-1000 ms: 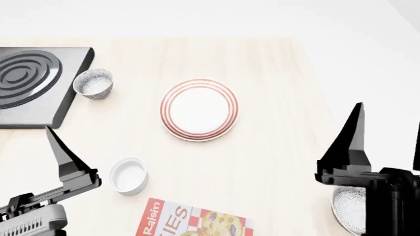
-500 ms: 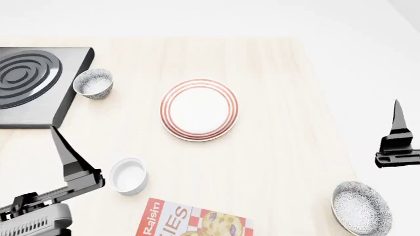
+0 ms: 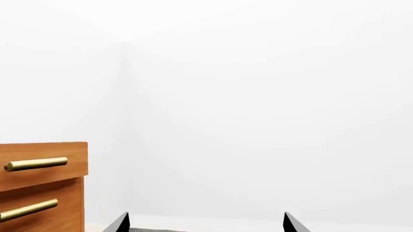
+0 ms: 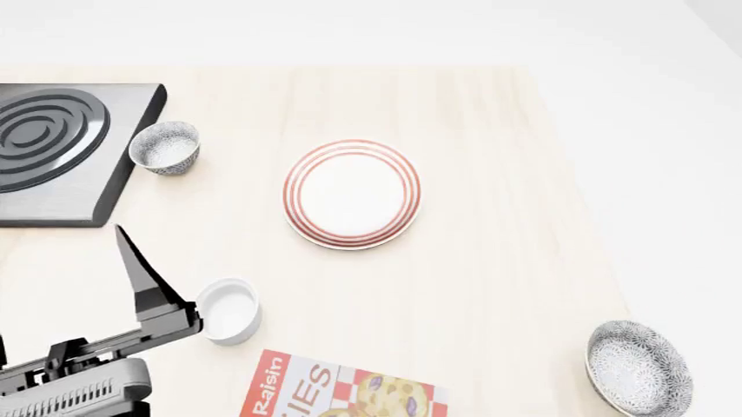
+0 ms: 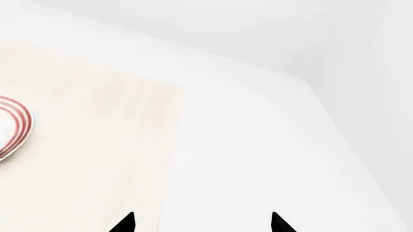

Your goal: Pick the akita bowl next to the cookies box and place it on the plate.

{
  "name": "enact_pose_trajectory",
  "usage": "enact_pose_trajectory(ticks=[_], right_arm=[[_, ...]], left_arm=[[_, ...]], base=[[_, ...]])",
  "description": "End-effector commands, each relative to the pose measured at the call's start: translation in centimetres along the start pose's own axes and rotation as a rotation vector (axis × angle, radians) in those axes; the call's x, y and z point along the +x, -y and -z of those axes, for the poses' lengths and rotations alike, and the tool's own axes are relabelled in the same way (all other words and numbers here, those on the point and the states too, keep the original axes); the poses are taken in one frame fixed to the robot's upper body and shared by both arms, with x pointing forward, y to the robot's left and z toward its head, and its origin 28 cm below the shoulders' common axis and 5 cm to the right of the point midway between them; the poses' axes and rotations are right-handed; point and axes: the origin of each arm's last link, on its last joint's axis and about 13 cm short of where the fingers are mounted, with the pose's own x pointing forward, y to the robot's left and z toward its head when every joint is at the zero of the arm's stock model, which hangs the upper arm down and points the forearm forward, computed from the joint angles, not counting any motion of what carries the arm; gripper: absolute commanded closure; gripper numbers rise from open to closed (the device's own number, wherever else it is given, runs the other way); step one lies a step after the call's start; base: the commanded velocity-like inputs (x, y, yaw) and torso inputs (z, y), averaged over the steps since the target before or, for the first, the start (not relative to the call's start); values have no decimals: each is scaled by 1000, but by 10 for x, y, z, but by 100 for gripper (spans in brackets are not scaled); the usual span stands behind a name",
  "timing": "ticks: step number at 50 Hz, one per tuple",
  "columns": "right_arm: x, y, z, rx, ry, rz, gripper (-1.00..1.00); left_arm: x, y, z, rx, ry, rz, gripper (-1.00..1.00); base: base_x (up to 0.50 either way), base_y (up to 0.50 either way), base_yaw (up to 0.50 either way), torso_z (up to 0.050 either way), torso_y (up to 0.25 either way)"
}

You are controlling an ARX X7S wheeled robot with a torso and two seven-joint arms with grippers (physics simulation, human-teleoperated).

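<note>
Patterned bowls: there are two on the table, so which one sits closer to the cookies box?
The bowl at the table's near right corner, level with the cookies box. The other bowl sits far off beside the stove.

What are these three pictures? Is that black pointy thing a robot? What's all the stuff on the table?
Yes, a pretend robot inside a computer game world. The big picture looks down from its head. The black pointy thing is its left gripper, a pinching hand. The other two pictures come from cameras by each hand; the black tips there stand apart, so both hands are open and hold nothing. On the table lie a stove, a red-ringed plate, a white cup, a cookies box and two patterned bowls, one by the stove, one near the table's corner.
</note>
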Motion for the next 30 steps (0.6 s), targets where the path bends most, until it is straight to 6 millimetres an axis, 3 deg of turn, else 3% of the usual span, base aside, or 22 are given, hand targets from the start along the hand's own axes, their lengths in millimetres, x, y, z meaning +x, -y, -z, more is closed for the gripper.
enact_pose_trajectory(ticks=[1,3,15,30], right_arm=[[-9,13,0,207,-46,-12,-100],[-7,11,5,260,-102,-23,-100],[-6,1,0,189,-185,-104,-100],[-10,-11,17,188,-283,-196,-100]], left_arm=[[-1,1,-1,12,12,16,-100],[-1,2,-1,13,11,21,-100],[-2,3,-4,12,5,33,-100],[-2,3,-3,14,-1,39,-100]], base=[[0,0,0,0,0],[0,0,0,0,0],[0,0,0,0,0],[0,0,0,0,0]])
